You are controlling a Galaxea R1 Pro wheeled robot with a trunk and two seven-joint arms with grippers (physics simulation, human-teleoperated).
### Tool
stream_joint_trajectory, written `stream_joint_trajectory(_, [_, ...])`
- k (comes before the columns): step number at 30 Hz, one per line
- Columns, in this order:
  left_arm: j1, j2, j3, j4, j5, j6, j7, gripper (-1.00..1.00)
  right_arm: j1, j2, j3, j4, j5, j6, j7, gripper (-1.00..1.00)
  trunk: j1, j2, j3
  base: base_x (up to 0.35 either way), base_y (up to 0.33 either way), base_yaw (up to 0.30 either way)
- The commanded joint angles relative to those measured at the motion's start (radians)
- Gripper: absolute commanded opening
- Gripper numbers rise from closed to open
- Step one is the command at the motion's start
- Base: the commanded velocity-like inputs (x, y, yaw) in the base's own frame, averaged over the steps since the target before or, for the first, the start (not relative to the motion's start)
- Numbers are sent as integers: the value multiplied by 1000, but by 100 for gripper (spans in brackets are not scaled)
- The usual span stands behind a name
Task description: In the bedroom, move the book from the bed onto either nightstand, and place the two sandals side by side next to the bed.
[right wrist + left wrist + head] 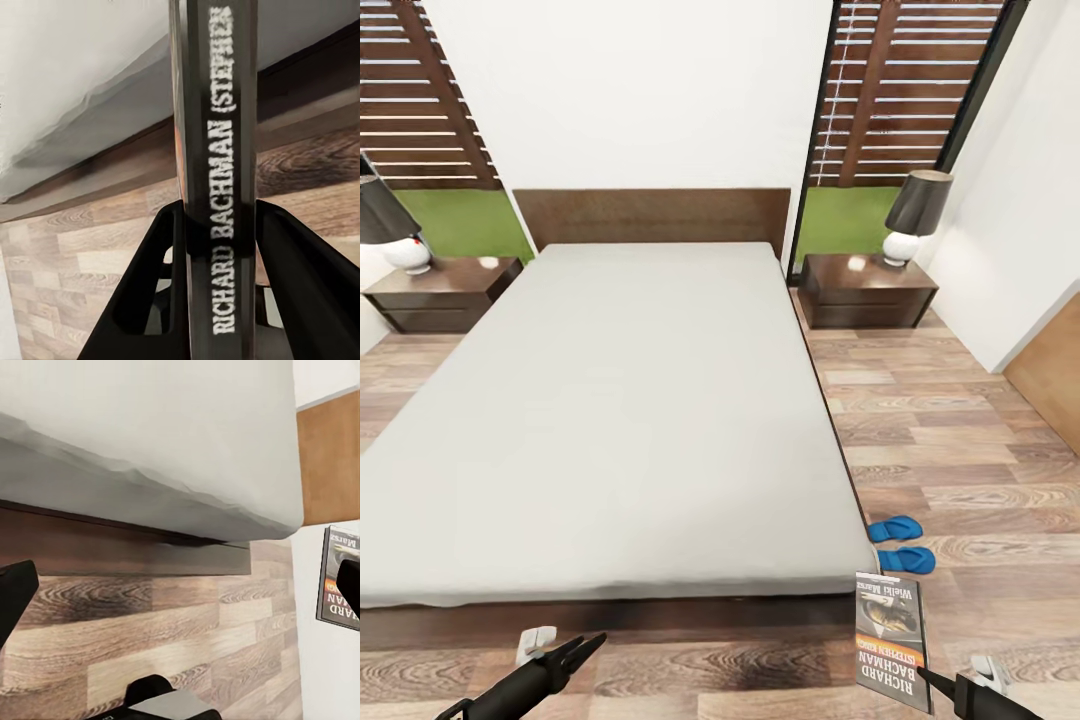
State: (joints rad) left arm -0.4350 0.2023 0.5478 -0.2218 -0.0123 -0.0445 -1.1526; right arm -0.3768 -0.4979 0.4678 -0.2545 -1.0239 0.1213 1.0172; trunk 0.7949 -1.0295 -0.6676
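At the foot of the bed, nearest the camera, the right claw (926, 676) is clamped on the book (892, 640) and holds it upright above the wooden floor (950, 440), off the mattress; in the right wrist view the two fingers (289, 277) press on either side of its spine (221, 172). The left claw (582, 650) hangs low over the floor before the bed frame, its fingers wide open with nothing between them.

Just beyond the book, the two blue sandals (900, 544) lie on the floor close against the bed's right side, next to each other and roughly parallel, so that half of the job looks done, or very nearly so.

The bed (610, 400) stretches away bare. At its far end stand the two nightstands, one on the left (445, 290) and one on the right (865, 290), each carrying a lamp (915, 215). What remains, by my reading, is to carry the book up the right side and set it on the nearer right nightstand, clear of the lamp.
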Motion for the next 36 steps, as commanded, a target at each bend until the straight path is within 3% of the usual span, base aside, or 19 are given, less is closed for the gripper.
stream_joint_trajectory(1, [-1, 0, 2, 1, -1, -5, -3, 100, -1, -1, 5, 0, -12, 12, 4, -100, 0, -1, 1, 0, 0, 0])
stream_joint_trajectory(36, [0, -6, 1, 1, -1, -5, -3, 100, -1, -1, 5, 0, -12, 12, 4, -100, 0, -1, 57, 0, 0, 0])
